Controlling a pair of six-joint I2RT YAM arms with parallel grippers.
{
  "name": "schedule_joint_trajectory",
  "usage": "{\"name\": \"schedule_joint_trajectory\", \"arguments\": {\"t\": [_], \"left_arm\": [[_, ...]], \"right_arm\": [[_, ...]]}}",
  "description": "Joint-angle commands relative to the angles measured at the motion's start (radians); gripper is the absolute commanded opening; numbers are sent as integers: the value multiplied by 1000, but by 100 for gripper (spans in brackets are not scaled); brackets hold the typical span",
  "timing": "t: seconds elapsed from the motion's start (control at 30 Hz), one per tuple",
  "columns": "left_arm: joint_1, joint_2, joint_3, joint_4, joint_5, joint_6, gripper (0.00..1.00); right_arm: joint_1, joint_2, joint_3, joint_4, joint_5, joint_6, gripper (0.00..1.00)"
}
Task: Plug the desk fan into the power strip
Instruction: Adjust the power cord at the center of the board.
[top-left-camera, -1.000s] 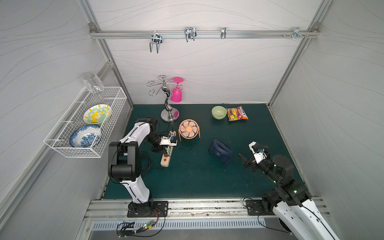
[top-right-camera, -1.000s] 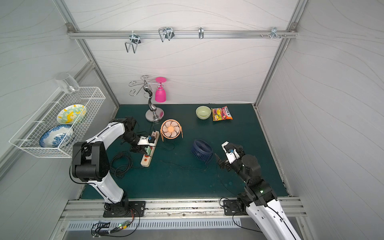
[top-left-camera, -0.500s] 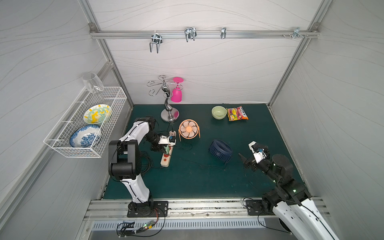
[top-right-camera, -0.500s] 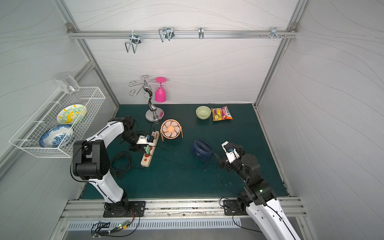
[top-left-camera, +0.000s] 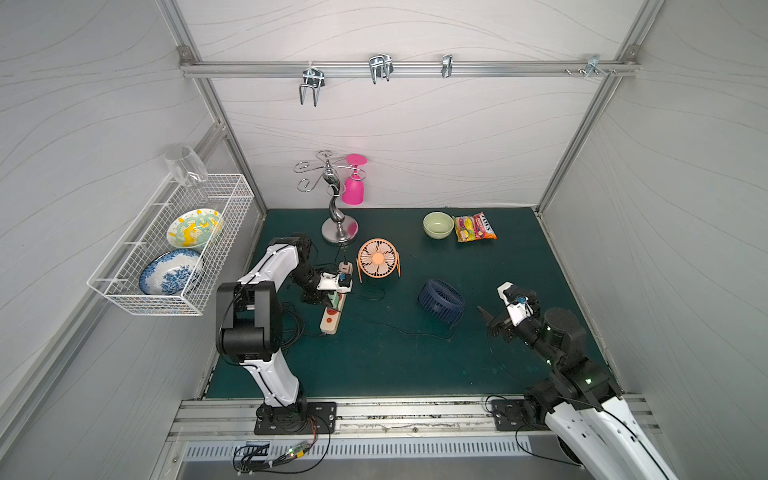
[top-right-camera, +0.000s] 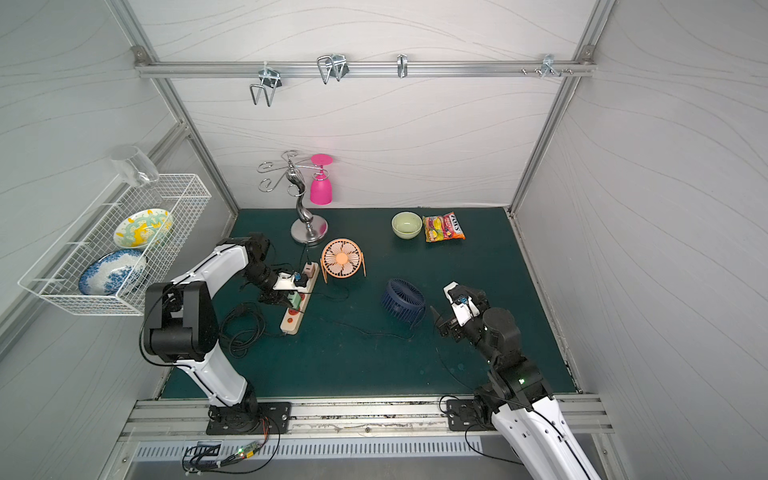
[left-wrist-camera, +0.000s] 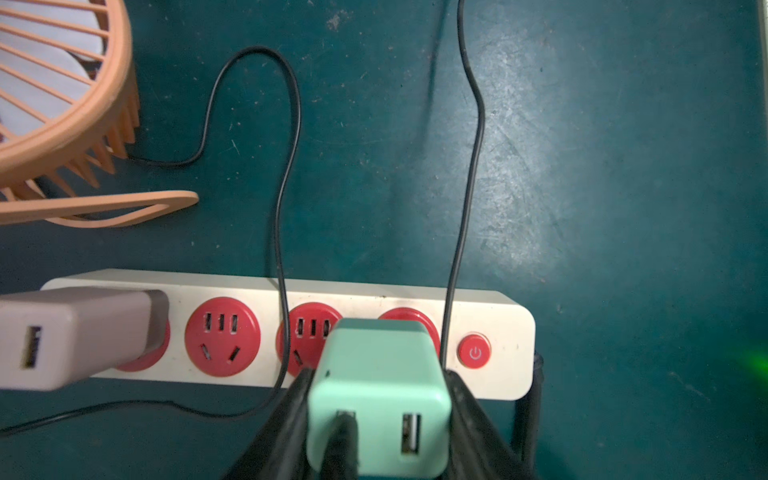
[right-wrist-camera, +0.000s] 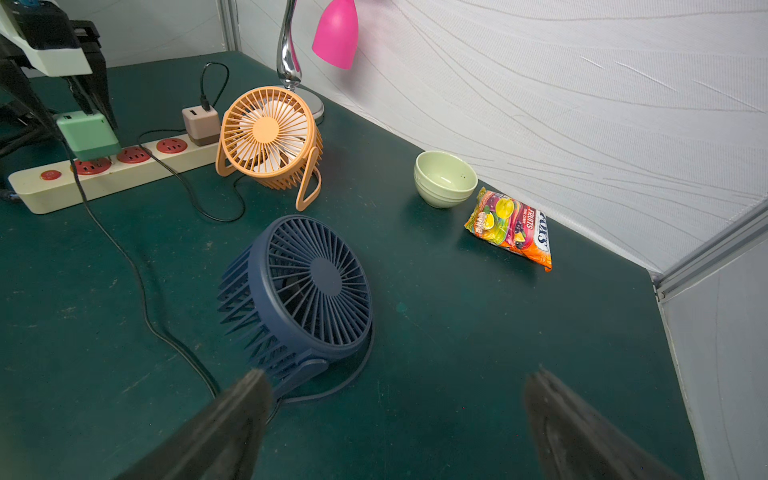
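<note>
Nearest to me on the right, my right gripper (right-wrist-camera: 395, 380) hangs above the green mat (right-wrist-camera: 478, 332) with its fingers spread wide and nothing between them. Just beyond it the blue desk fan (right-wrist-camera: 307, 291) stands on the mat, grille tilted upward. A thin black cable (right-wrist-camera: 137, 274) runs from the fan's base leftward over the mat to the power strip (top-left-camera: 331, 316).

The strip lies on the left side of the mat at middle depth, its length running near to far, with the red switch (left-wrist-camera: 474, 352) at its near end. My left gripper (left-wrist-camera: 376, 378) is directly over the strip, its fingers pinching the mint-green adapter (left-wrist-camera: 378, 415) by two opposite sides. The adapter stands over the socket next to the switch and hides it. I cannot tell whether its prongs are seated. The black cable sits in one of its two USB ports. The next two sockets are uncovered, and a taupe adapter (left-wrist-camera: 70, 336) stands in the far-end socket.

Just right of the strip's far end stands the orange fan (right-wrist-camera: 266, 129). Farther back on the right are a pale green bowl (right-wrist-camera: 444, 178) and, beside it, a candy bag (right-wrist-camera: 511, 226).

As for writing, the bag reads "FRUITS" in white letters; its smaller print is too fine to read. The red switch bears a white power symbol.
</note>
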Motion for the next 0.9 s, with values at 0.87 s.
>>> {"name": "schedule_joint_trajectory", "arguments": {"t": [0.87], "left_arm": [[3, 18, 13, -45, -42, 44, 0]], "right_arm": [[-12, 0, -17, 34, -15, 17, 99]]}}
